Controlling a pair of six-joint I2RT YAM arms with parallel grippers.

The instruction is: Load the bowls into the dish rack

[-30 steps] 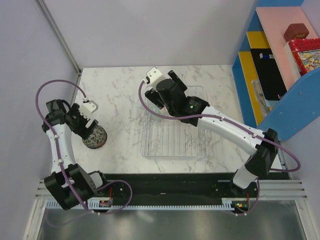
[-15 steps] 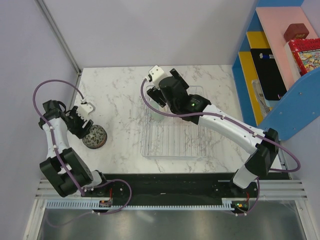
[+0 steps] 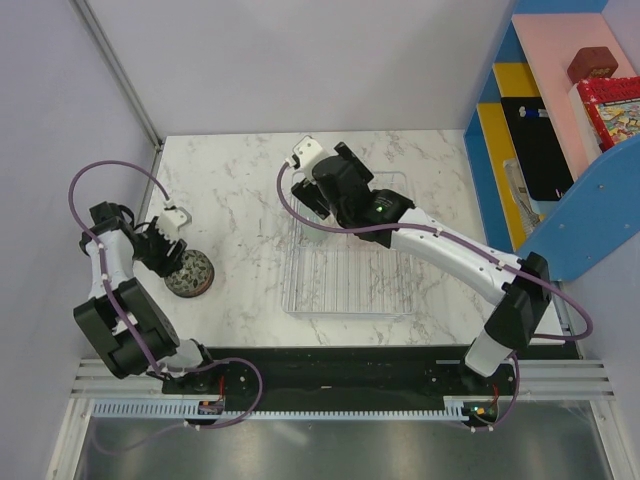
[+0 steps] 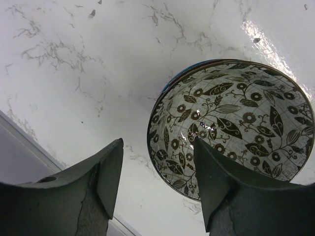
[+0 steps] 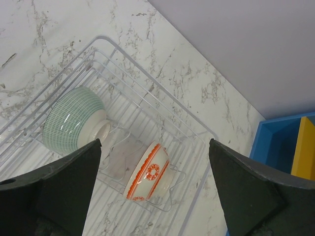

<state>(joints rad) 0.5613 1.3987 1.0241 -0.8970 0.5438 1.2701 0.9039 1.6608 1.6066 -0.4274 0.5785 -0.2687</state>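
So here's where we were: the leaf-patterned bowl (image 4: 231, 128) sat on the tabletop (image 4: 98, 59), well to the left of the dish rack (image 3: 350, 290). The left fingers (image 4: 106, 182) were apart and straddling its near rim, one outside the wall and one over the inside, with nothing pinched yet. The right fingers (image 5: 64, 182) hung wide open over the rack, holding nothing. The green bowl (image 5: 74, 118) and the orange-and-white bowl (image 5: 150, 172) were already lying in there.

Our take on doing this grab well: get low enough that the pads bite the wall and not just the lip, then squeeze square to the rim. We also spotted a blue edge under the bowl (maybe another one nested below, we couldn't tell), so we'd lift slowly.
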